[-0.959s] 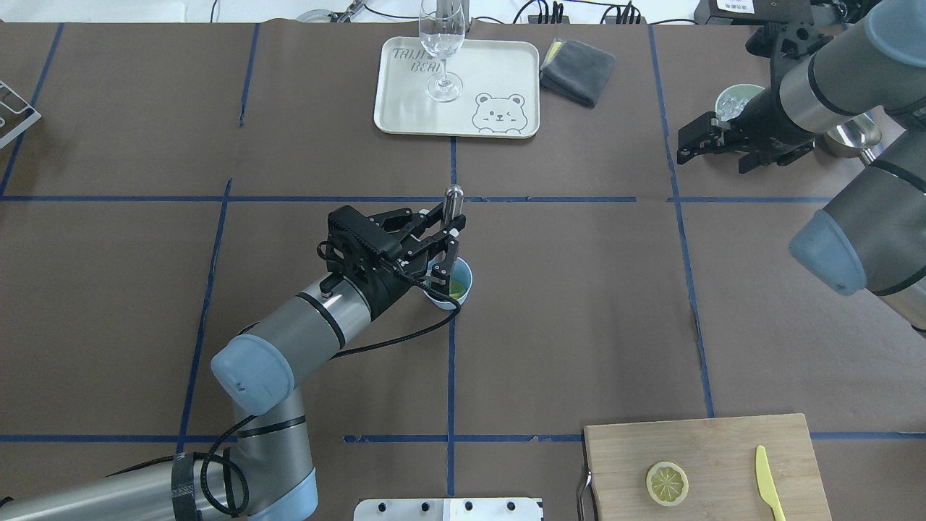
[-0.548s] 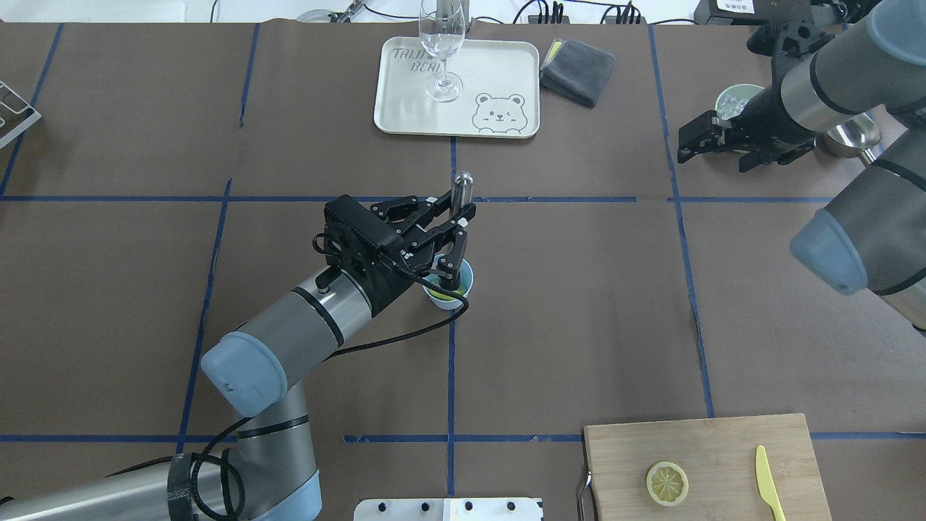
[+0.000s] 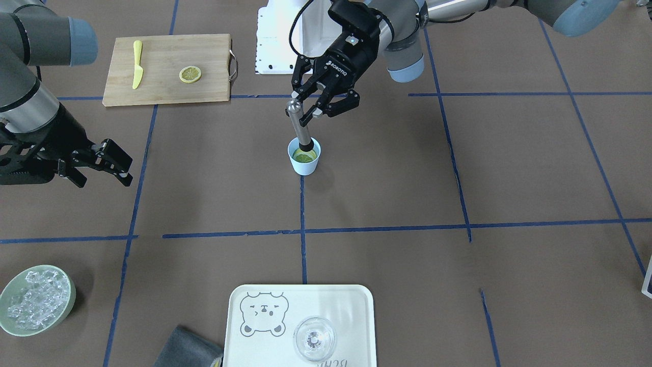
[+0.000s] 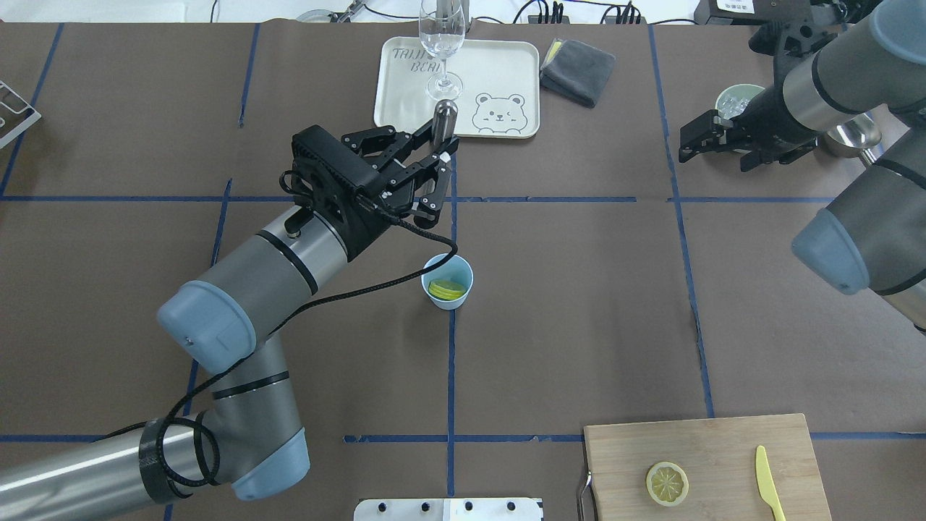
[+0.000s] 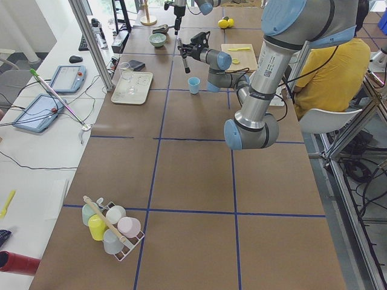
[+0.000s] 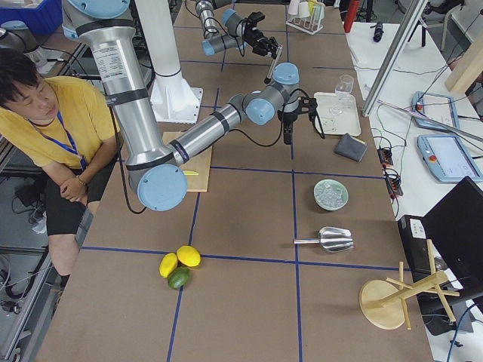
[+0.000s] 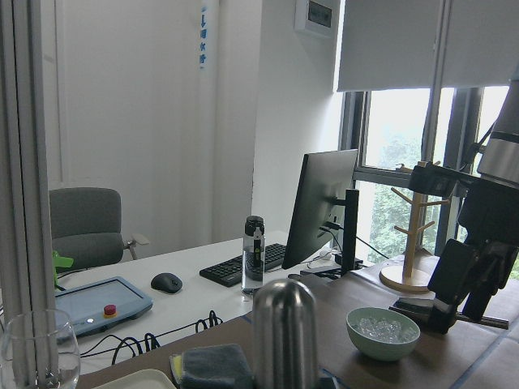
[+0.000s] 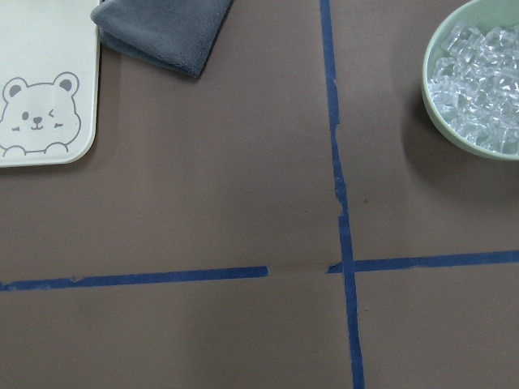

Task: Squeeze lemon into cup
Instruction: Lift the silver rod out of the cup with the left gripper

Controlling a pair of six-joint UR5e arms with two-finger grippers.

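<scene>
The light-blue cup [image 4: 450, 303] stands at mid table, and the lemon [image 4: 446, 289] lies inside it. Both also show in the front view, cup [image 3: 304, 167] and lemon [image 3: 305, 156]. My left gripper [image 4: 438, 163] is shut on a silver muddler [image 4: 443, 119] and holds it upright, raised above the cup and toward the table's far side. In the front view the left gripper [image 3: 308, 111] grips the muddler [image 3: 299, 127] near its top, and its black tip hangs over the cup's rim. My right gripper [image 4: 691, 145] is open and empty at the far right.
A wooden cutting board [image 4: 723, 441] at the near right carries a flat lemon slice [image 4: 667, 483] and a yellow knife [image 4: 769, 485]. A white tray [image 4: 506, 72] with a clear glass [image 4: 441, 43], a grey cloth [image 4: 577, 70], an ice bowl [image 4: 734, 101] and a metal scoop [image 4: 854, 136] stand at the far side.
My left gripper has lifted the muddler up out of the cup and toward the far side. The lemon in the cup is now uncovered. The right arm has barely moved.
</scene>
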